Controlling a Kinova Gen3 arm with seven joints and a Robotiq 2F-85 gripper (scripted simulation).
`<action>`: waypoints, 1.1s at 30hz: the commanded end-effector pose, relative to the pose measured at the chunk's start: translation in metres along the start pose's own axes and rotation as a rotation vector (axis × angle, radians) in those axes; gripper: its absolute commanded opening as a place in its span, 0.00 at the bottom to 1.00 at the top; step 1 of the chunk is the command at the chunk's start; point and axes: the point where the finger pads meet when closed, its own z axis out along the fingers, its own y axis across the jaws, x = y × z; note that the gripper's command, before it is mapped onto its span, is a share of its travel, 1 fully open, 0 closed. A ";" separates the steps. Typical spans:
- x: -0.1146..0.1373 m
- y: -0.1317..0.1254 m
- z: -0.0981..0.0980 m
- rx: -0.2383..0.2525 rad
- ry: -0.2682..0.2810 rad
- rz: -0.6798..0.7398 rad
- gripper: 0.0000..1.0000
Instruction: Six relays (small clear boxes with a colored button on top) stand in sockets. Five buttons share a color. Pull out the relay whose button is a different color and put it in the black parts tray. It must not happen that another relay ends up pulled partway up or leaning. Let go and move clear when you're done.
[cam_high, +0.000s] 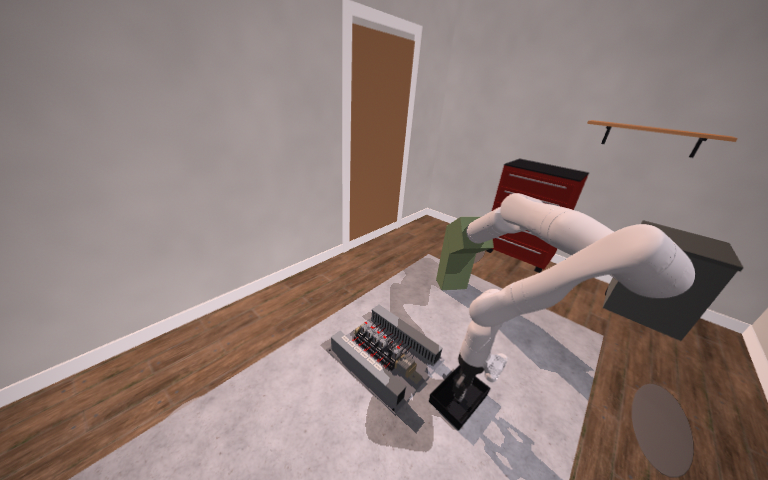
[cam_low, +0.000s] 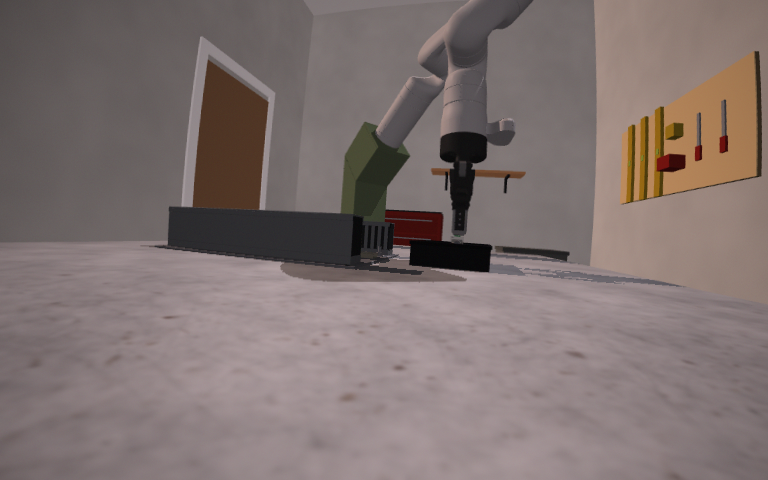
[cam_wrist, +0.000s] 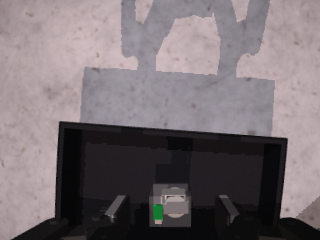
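A clear relay with a green button is inside the black parts tray in the wrist view. My gripper points down over the tray with its tips near rim height. It is partly open, with the relay between its fingers and a visible gap on each side. The relay's underside is hidden, so its contact with the tray floor is not clear. The relays with red buttons stand in their sockets in the top view; their details are small there.
The socket row lies between a grey wall-like duct and a slotted duct, left of the tray. A tan block is at the row's near end. A green pedestal stands behind.
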 end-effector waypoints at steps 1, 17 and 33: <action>-0.002 -0.001 -0.003 0.004 -0.006 0.004 0.61; -0.002 -0.001 -0.006 0.004 -0.006 0.004 0.61; -0.002 -0.001 -0.007 0.004 -0.006 0.004 0.61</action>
